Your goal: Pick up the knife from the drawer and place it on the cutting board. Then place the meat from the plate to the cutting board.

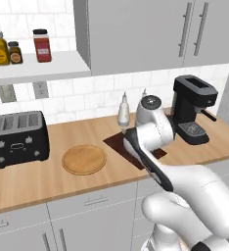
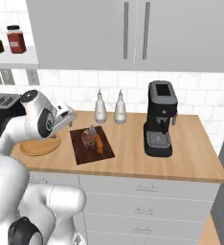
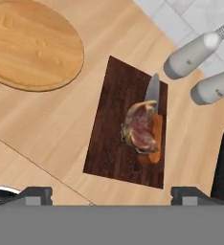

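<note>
Meat lying on the knife, tool backing clear

Left base view: arm is covering most of the board, so nothing on it is showing from this side. Plate is sitting bare on the counter, between the toaster and the board.

Right base view: meat is resting mid-board, knife touching it, orange handle poking out beside it. Coffee machine is standing well apart, two bottles near the board's far edge.

Hand view: gripper is hanging above the board's near edge, tips spread wide, gripping nothing. Meat is overlapping the knife's handle and blade base.

Risk, as I judge it: a low retreat is liable to clip the meat and drag the knife off the board; a wide swing could knock over the bottles.
</note>
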### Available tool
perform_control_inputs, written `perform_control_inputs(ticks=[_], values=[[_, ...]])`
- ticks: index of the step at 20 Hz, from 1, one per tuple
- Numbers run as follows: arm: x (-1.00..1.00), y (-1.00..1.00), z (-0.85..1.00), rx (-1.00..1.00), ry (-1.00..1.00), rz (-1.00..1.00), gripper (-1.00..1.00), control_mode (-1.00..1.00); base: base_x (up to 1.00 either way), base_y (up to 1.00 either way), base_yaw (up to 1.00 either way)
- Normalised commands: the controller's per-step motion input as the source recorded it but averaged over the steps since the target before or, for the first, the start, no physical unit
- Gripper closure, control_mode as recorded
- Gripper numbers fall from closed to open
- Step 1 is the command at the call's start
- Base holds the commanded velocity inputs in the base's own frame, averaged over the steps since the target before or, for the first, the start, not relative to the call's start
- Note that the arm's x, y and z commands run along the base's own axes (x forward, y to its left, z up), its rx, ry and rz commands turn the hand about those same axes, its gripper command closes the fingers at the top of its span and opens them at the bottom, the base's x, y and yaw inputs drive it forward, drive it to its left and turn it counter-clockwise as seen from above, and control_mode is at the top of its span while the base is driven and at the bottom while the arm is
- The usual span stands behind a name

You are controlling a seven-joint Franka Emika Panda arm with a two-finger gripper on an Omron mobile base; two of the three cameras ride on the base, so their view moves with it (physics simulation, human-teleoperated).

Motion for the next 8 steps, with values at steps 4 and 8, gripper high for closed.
perform_control_inputs(ticks=[4, 8], values=[[-1.0, 0.28, 0.46, -0.08, -0.21, 0.0, -1.0, -1.0, 0.0, 0.0, 0.0], [-1.0, 0.07, 0.48, -0.04, -0.22, 0.0, -1.0, -1.0, 0.0, 0.0, 0.0]])
